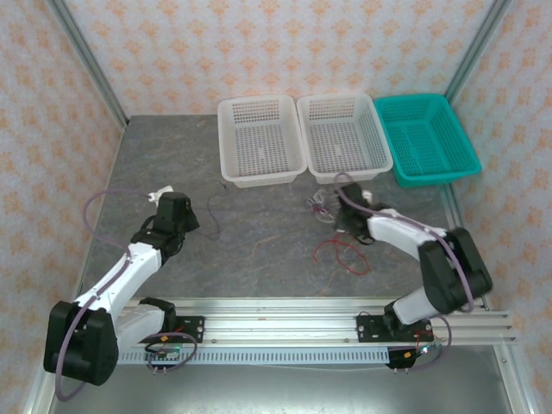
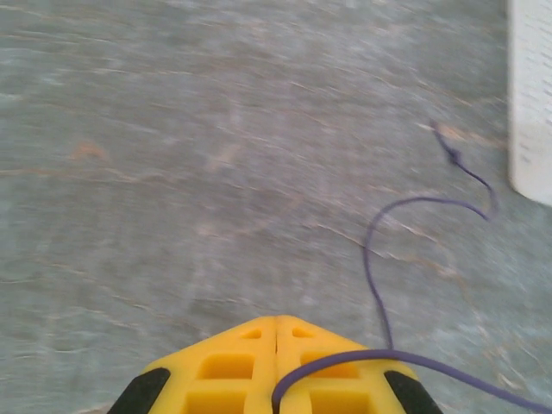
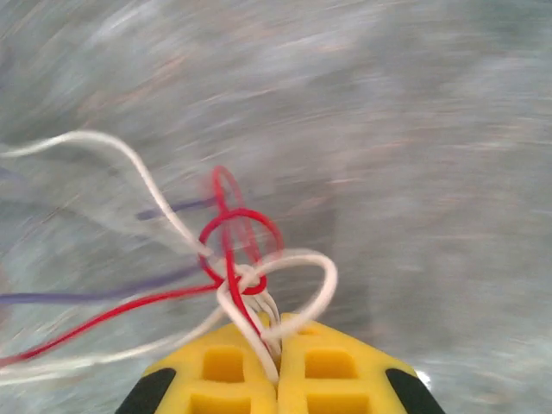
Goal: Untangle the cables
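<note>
- The cables (image 1: 321, 205) lie on the grey table (image 1: 259, 276), right of centre and just in front of the two white baskets (image 1: 259, 138). A teal basket (image 1: 427, 136) stands beside the white ones on the right.
- The right gripper (image 1: 349, 216) is down at the tangle, touching its right side.
- In the right wrist view, the yellow fingers (image 3: 224, 371) of the right gripper (image 3: 278, 332) are pressed together. Strands of the white cable (image 3: 138, 168) and the red cable (image 3: 250, 216) run into the seam between them and are pinched there.
- In that view the red cable forms small loops directly ahead of the fingertips. The white cable arcs around these loops, and a purple cable (image 3: 86, 296) trails off to the left.
- A loose loop of the red cable (image 1: 341, 254) lies on the table nearer the arm bases, below the tangle.
- The left gripper (image 1: 177, 214) is at the left side of the table, well apart from the tangle.
- In the left wrist view, the yellow fingers (image 2: 216, 375) of the left gripper (image 2: 276, 332) are closed with no gap. The purple cable (image 2: 366, 259) emerges from their seam and curves over the right finger. A strand snakes across the table toward the white basket (image 2: 530, 95).
- In the top view the purple cable (image 1: 214, 216) runs between the left gripper and the left white basket.
</note>
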`<action>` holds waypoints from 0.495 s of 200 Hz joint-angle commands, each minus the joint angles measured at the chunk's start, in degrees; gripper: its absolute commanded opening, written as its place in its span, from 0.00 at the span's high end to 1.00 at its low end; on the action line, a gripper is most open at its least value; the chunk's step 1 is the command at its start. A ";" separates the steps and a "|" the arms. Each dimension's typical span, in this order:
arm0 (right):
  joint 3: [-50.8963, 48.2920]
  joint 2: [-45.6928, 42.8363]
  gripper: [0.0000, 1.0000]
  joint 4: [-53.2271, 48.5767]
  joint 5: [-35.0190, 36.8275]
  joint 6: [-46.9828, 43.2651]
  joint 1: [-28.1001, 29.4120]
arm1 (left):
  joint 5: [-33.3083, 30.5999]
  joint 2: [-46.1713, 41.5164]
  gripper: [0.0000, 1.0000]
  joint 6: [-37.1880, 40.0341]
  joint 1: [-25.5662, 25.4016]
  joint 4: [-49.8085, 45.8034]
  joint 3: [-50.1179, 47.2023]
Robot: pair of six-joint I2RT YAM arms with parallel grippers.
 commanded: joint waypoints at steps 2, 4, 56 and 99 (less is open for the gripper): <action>-5.69 -6.35 1.00 2.33 -2.59 10.91 -9.08 | -2.32 -1.15 1.00 -3.34 3.88 -3.15 -0.37; -6.02 -6.58 1.00 2.41 -2.79 11.19 -9.91 | -2.31 -1.18 1.00 -3.49 4.10 -3.08 -0.40; -6.99 -9.25 1.00 2.04 -3.56 12.11 -17.09 | -0.10 -2.05 1.00 -4.42 5.12 -1.55 -1.78; -5.23 -11.45 0.77 4.11 -11.32 3.20 -14.51 | 3.66 -1.46 1.00 -3.46 5.11 1.50 -2.90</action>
